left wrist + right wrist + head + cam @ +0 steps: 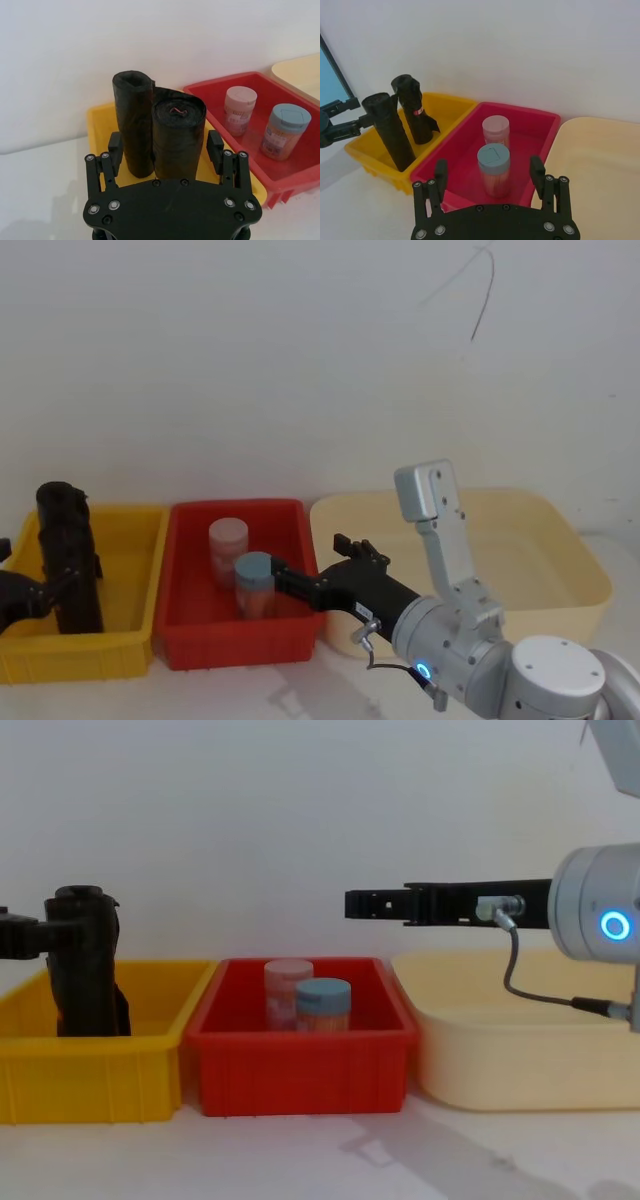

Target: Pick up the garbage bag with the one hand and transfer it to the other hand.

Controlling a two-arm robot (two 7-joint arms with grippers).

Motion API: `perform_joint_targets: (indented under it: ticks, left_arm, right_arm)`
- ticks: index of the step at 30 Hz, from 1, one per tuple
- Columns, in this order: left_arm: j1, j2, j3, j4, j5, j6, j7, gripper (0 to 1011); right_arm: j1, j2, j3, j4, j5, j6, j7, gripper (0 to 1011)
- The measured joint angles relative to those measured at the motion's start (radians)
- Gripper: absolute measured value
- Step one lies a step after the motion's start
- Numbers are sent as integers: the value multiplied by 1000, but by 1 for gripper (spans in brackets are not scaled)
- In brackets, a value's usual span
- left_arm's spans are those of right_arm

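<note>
white wall is backing the slender black left gripper, gaping empty beside the matte black garbage bag roll standing in a yellow plastic bin. likely light and squashy, it is wanting a mid-height grasp; the black right gripper is hovering open, empty.

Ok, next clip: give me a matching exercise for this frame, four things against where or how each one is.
Things:
1. left gripper
2. right gripper
3. blue-lidded jar
4. cream tub

Places or states:
A. standing in the red bin
B. open, raised above the bins' rims
C. on the robot's right of the red bin
D. open, fingers either side of the black rolls in the yellow bin

Pairs: 1-D, 2-B, 3-A, 4-C.
</note>
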Motion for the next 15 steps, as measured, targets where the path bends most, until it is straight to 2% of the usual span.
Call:
perform_joint_targets:
  ticks: [15]
  left_arm:
    - [-76,-31,14,122,-12,-80,-84,1001]
  right_arm:
    - [-3,-6,9,-3,13,-13,-6,1000]
